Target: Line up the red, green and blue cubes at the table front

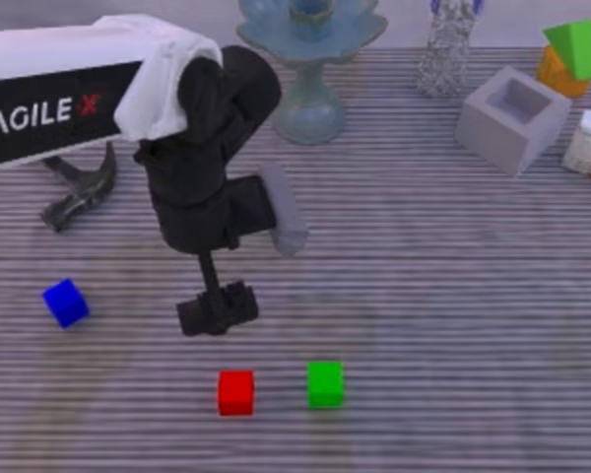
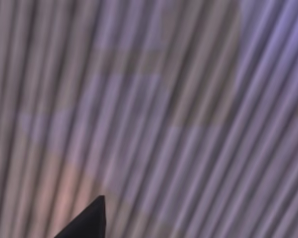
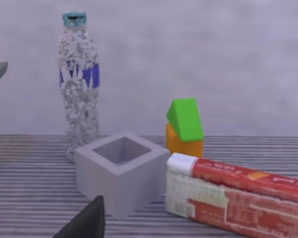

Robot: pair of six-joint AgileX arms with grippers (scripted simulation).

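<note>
Red cube (image 1: 235, 391) and green cube (image 1: 325, 383) sit side by side at table (image 1: 453, 325) front; blue cube (image 1: 66, 303) well left. Left tool (image 1: 217, 309) above red, apparently empty; spread unclear. Risk: nudging red.

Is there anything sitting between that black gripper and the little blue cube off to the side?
Nothing visible. The left gripper hovers over bare striped table, and only open tabletop lies between it and the glossy blue cube to its left. The hammer lies farther back, out of that path.
</note>
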